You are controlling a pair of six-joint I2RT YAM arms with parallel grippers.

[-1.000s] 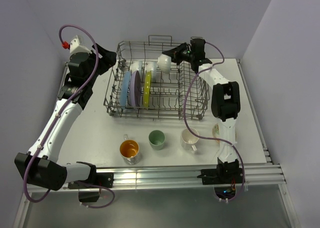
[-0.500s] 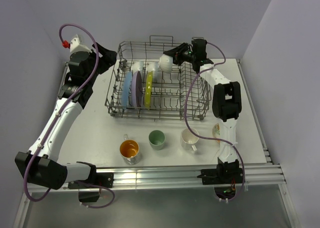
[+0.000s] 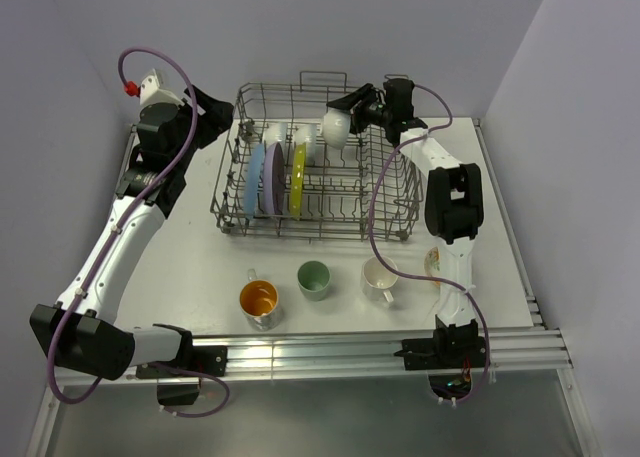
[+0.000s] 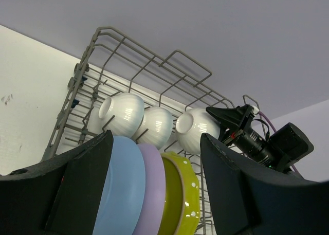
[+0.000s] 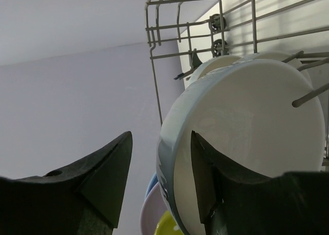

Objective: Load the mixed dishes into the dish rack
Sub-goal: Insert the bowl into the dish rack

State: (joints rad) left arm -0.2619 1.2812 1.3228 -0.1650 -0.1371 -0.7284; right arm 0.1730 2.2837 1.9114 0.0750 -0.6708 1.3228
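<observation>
The dish rack holds a blue plate, a lavender plate and a yellow-green plate on edge. Behind them lie two white bowls. A third white bowl leans on the tines beside them. My right gripper is open astride its rim, one finger inside the bowl, the other apart from it. My left gripper hangs open over the rack's left end, holding nothing. An orange-inside cup, pale green cup and white mug stand in front.
A floral-patterned bowl sits at the right, partly hidden behind my right arm. The rack's raised loop handle stands at the back. Walls close in behind and on both sides of the table.
My right gripper's jaws have spread apart from the third white bowl, which has settled a little lower against the tines. The left arm has not moved.
</observation>
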